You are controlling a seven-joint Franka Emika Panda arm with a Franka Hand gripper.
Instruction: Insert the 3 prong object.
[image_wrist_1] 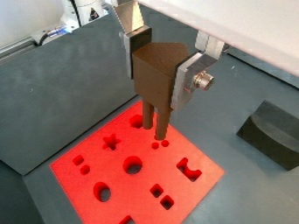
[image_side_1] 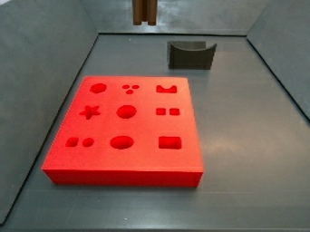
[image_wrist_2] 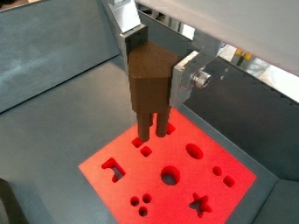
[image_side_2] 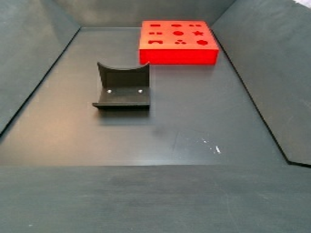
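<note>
holding the 3 prong object (image_wrist_1: 153, 80) between its flat silver fingers (image_wrist_1: 191, 77), the end effector (image_wrist_1: 162, 61) is hanging above the red block (image_wrist_1: 135, 171), in the air. the brown piece is pointing its prongs downward, and in both wrist views the tips are showing over the block's top, apart from it as far as i can judge.

so the pickup is looking done; what is remaining is lining the prongs up with the matching three-dot hole (image_side_1: 130, 88) and pushing them in.

in a side view only the lower end of the piece (image_side_1: 144, 11) is peeking in at the far edge, well above the block. the dark curved block (image_side_2: 122, 87) is sitting on the grey surface (image_side_2: 170, 146), well apart from the red block (image_side_2: 179, 42); that view is not showing the end effector at all.
</note>
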